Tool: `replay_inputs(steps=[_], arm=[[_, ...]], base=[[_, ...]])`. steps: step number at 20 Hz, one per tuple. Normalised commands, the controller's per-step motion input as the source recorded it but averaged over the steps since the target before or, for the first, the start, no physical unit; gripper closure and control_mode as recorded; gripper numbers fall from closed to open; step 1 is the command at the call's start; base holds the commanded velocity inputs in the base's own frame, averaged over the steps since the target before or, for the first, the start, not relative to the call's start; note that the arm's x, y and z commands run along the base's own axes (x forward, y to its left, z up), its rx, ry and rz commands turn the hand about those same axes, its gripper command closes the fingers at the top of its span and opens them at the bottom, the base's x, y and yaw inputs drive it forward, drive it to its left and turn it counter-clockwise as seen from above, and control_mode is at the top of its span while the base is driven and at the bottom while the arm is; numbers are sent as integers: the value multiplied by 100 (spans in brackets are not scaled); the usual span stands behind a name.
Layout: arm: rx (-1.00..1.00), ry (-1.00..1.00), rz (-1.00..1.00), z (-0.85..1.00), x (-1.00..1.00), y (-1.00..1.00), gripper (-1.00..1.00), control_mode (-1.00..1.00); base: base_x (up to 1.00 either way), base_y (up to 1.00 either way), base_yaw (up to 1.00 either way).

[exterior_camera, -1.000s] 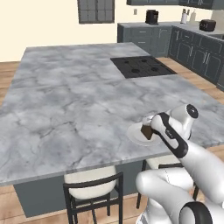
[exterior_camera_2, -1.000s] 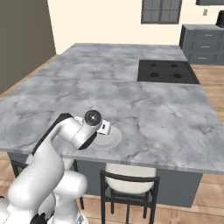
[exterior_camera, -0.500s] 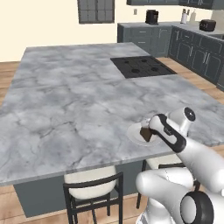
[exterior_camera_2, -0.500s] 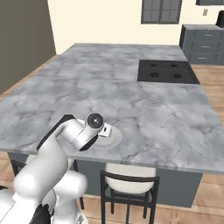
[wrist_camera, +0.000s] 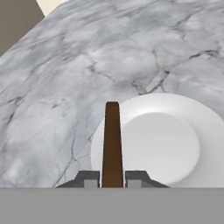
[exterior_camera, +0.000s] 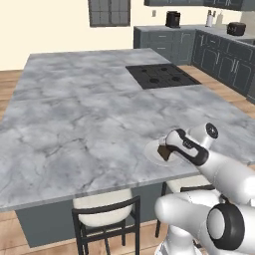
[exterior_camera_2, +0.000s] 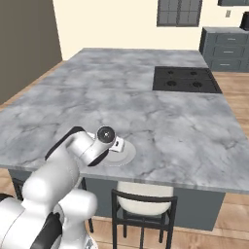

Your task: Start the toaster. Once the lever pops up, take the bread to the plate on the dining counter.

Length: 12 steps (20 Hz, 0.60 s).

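In the left base view, the plate [exterior_camera: 155, 152] lay near the counter's front edge, at about 4 o'clock from the middle of the dining counter [exterior_camera: 89, 114]; its right half was hidden behind the gripper [exterior_camera: 163, 152]. The bread [exterior_camera: 163, 151] showed only as a small dark patch at the fingers. In the right base view, the plate [exterior_camera_2: 121, 154] was half covered by the wrist and the bread could not be made out. In the hand view, the bread [wrist_camera: 112, 144] stood edge-on, seen as a thin brown strip, with the jaws clamped on its lower end; it rose over the plate's [wrist_camera: 175, 144] left rim, at 9 o'clock from the plate's centre. The grey-veined marble top carried a black inset cooktop [exterior_camera: 162, 75] at 1 o'clock. Beyond stood dark cabinets [exterior_camera: 219, 60], a window [exterior_camera: 109, 12], cream walls and wooden flooring. Cushioned stools [exterior_camera: 102, 214] sat under the near edge.
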Motion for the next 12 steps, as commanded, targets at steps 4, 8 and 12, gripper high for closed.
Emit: replay_inputs(steps=[4, 8, 12], arm=[[0, 0, 0, -3, 25, 0, 100, -100], [0, 0, 0, -12, 18, 0, 100, -100], [0, 0, 0, -13, 13, 0, 100, -100]], base=[[0, 0, 0], [0, 0, 0], [0, 0, 0]])
